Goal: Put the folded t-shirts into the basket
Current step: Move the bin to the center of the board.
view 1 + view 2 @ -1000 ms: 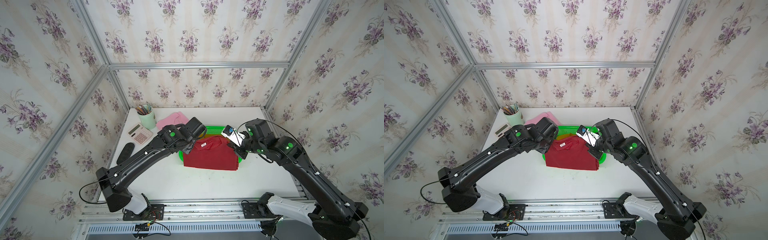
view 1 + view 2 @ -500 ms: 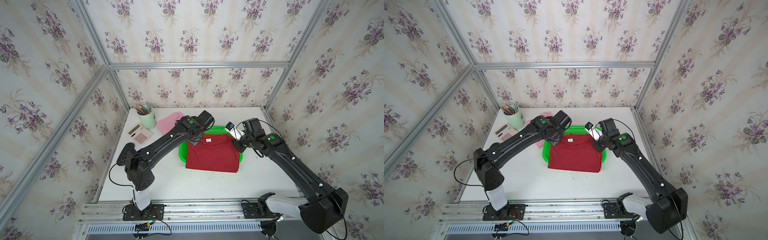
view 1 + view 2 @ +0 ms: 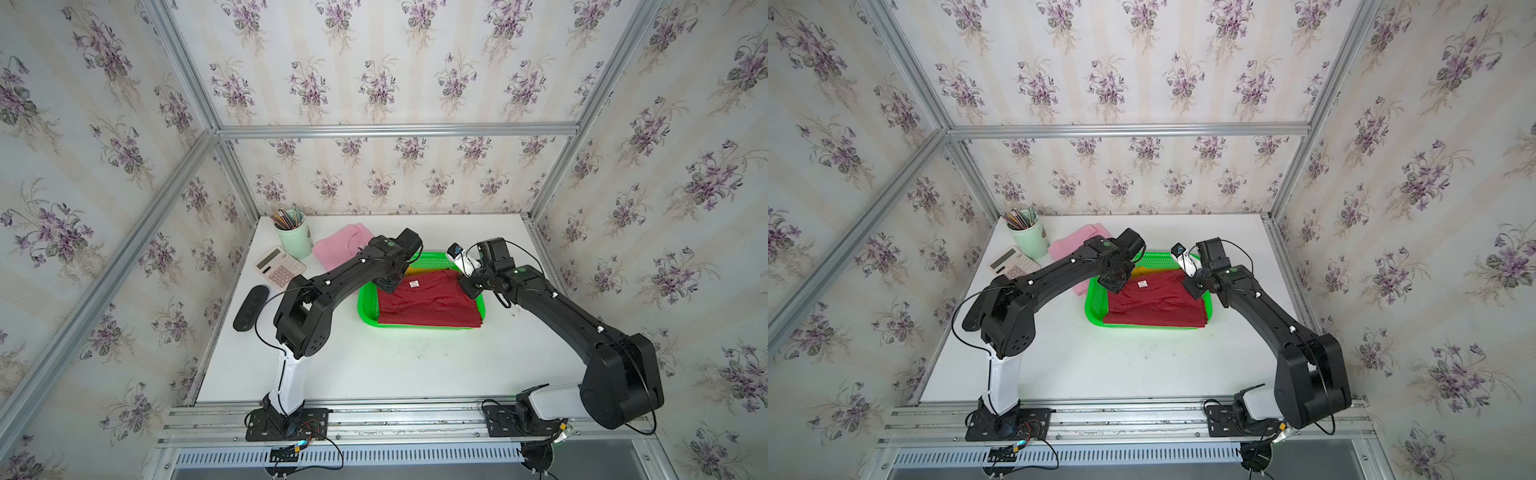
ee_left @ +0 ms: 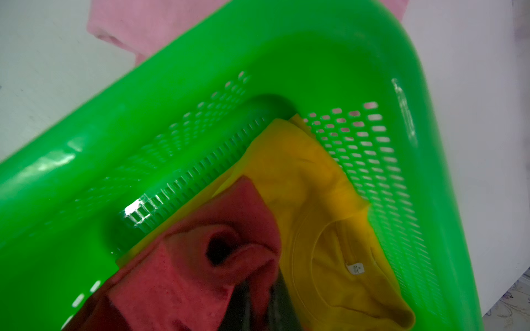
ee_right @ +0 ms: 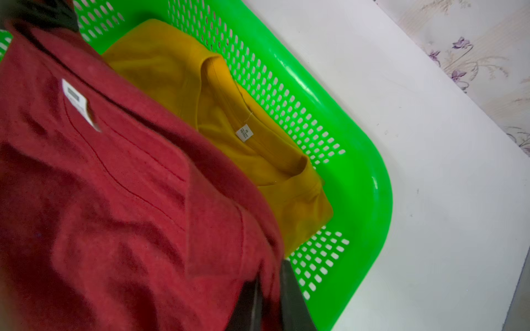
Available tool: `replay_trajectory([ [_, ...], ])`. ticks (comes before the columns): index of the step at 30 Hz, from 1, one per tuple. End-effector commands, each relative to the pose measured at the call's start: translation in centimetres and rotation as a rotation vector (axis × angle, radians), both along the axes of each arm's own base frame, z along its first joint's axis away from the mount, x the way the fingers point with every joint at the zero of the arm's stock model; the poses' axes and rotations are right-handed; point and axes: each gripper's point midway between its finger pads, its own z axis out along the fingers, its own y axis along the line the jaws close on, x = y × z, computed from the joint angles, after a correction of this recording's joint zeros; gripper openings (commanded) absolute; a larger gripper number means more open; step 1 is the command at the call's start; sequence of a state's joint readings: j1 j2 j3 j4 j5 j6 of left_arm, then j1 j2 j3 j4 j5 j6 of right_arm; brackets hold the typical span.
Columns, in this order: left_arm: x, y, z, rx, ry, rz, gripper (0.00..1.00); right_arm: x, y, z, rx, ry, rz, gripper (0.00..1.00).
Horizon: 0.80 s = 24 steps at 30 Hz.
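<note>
Obs., both arms over the basket (image 3: 368,308).

- The left gripper (image 3: 386,285) is reaching in at the far left corner of the basket. Its jaws are pressed together on a bunched corner of the dark red shirt (image 3: 430,303). In the left wrist view the red cloth is puckering up around the dark fingers (image 4: 243,309).
- The right gripper (image 3: 471,291) is doing the same at the far right corner. Its jaws are closed tight on the red cloth, as the right wrist view is showing at the fingers (image 5: 292,303).
- The dark red shirt is spreading over most of the basket and reaching the near rim in both top views. Its white neck label (image 3: 414,284) is facing up.
- The yellow shirt (image 5: 258,160) is lying inside the basket, under the red one. Its collar end is showing along the far wall. In a top view only a thin yellow strip (image 3: 415,271) is showing.
- The pink shirt (image 3: 336,249) is lying on the white table (image 3: 395,365), just beside the basket's left wall and partly hidden behind the left arm.
- At the far left of the table, a mint cup (image 3: 296,240) of pencils, a calculator (image 3: 280,267) and a black oval object (image 3: 250,307) are sitting well apart from the basket.
</note>
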<state>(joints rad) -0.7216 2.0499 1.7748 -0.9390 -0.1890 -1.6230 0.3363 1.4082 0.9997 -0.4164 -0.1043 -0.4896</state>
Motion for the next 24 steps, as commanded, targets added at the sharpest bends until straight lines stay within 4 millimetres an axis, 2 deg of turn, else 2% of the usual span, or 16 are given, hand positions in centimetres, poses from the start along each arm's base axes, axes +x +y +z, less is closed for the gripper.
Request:
replay_trajectory([
  [1, 0.4, 0.5, -0.5, 0.032, -0.010, -0.015, 0.00, 0.7, -0.3, -0.4, 0.019, -0.024, -0.026, 0.00],
  [6, 1.1, 0.6, -1.8, 0.056, -0.004, -0.032, 0.00, 0.8, -0.7, -1.5, 0.042, -0.006, -0.034, 0.00],
  [12, 1.7, 0.6, -3.6, 0.041, 0.031, -0.040, 0.01, 2.5, -1.3, -1.9, 0.058, 0.015, -0.070, 0.00],
  [16, 3.0, 0.6, -2.1, 0.044, -0.034, -0.055, 0.09, 3.6, -1.0, -1.0, 0.081, -0.017, -0.084, 0.04],
  [20, 4.6, 0.7, -0.1, 0.062, -0.093, -0.076, 0.08, 4.9, -1.1, 0.6, 0.098, -0.082, -0.113, 0.09],
  [24, 5.4, 0.6, 0.4, 0.065, -0.097, -0.088, 0.05, 5.4, -1.5, 1.3, 0.087, -0.108, -0.136, 0.12],
])
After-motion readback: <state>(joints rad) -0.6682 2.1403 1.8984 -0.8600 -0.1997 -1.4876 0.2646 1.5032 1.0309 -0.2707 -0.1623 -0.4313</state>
